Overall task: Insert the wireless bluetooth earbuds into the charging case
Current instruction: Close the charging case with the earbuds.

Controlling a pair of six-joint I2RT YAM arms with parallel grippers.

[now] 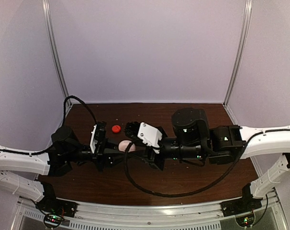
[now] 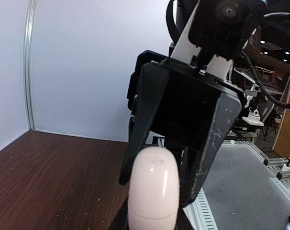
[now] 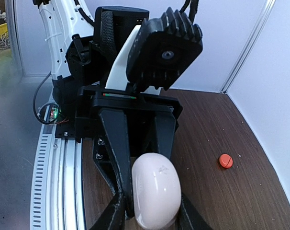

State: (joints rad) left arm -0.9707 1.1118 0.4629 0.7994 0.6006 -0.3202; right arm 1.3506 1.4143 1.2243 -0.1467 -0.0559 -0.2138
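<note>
Mid-bench, the two arms meet nose to nose over the pale pink charging case (image 1: pixel 124 144). It is held off the bench (image 1: pixel 193 184), its long axis running roughly along the line from arm to arm. The right claw (image 3: pixel 152 216) has its fingers drawn in against the near end of the case, pinching it. The left claw (image 3: pixel 142 155) straddles the opposite end and appears pressed on it too. The case looks shut. Farther back lies a red-orange earbud (image 1: pixel 116 128), alone on the bench and apart from the case. It is on the left arm's side and nearer the left claw, so that claw is judged better placed to fetch it.
</note>
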